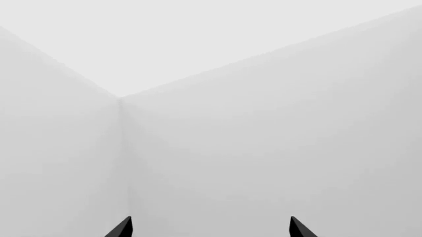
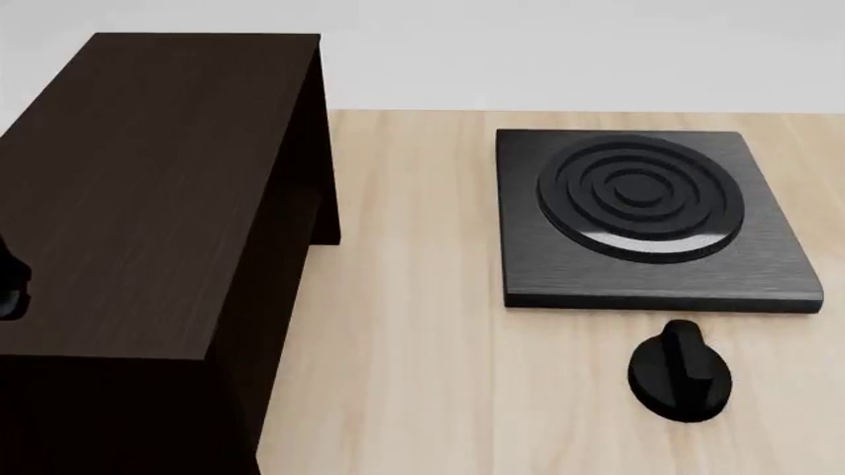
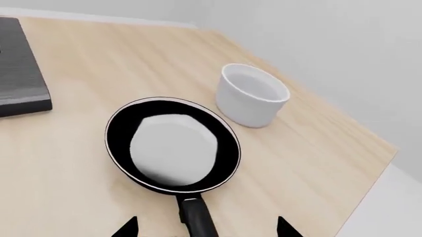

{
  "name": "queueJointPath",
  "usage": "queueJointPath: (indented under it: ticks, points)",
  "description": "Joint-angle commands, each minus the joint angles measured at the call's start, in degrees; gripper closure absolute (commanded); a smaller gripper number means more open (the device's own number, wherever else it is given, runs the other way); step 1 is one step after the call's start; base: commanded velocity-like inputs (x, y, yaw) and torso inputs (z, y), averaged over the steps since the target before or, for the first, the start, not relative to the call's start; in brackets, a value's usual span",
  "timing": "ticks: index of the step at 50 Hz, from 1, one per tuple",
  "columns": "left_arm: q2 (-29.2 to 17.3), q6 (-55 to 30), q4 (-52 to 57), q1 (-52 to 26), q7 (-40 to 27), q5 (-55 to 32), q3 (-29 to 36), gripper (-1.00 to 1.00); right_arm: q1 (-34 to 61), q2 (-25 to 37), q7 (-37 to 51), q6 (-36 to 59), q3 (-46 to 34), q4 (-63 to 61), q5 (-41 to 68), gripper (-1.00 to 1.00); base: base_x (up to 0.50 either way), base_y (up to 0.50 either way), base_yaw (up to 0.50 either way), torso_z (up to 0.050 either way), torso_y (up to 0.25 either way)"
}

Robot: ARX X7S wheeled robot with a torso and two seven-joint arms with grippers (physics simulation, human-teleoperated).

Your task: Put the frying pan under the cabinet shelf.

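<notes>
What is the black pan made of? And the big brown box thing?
The frying pan looks like dark coated metal: glossy inside, mirroring pale light, with a thin pale rim. The cabinet shelf looks like dark brown wood, with faint grain lines and a matte top. Both are simulator renders, so that's a guess.

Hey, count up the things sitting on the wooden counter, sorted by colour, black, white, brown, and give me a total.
Black: 3, the frying pan, the stove plate and the knob.
White: 1, the round pot.
Dark brown: 1, the cabinet shelf.
Total: 5.
</notes>
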Motion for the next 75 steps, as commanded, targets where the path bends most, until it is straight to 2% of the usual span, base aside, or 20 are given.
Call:
queueJointPath:
  ticks: [1,10,28,53,75]
  points:
    - [-0.1,-0.6,0.2,-0.3,-0.3,0.1,0.6,-1.0,3.8,2.1,-1.1,2.4,-3.8,3.4,0.9,-1.0,0.0,0.0,0.0,0.0,0.0]
    - [-0.2,-0.7,0.0,-0.5,-0.7,0.2,1.3,-1.0,7.1,2.0,-0.4,8.1,-5.6,2.8,2.5,-1.0,0.0,0.0,0.0,0.0,0.0]
    - [-0.3,-0.6,-0.8,-0.8,-1.1,0.2,2.5,-1.0,10.6,3.3,0.4,10.7,-8.8,5.5,2.5,-1.0,0.0,0.0,0.0,0.0,0.0]
    - [-0.6,1.0,-2.1,-0.1,-1.7,-0.4,2.6,-1.0,14.6,4.7,0.5,7.4,-14.2,14.2,0.3,-1.0,0.0,0.0,0.0,0.0,0.0]
    - [-0.9,0.1,-1.8,-0.4,-2.3,-0.3,3.5,-1.0,14.1,5.2,-0.1,3.5,-14.1,21.3,-0.9,-1.0,0.0,0.0,0.0,0.0,0.0]
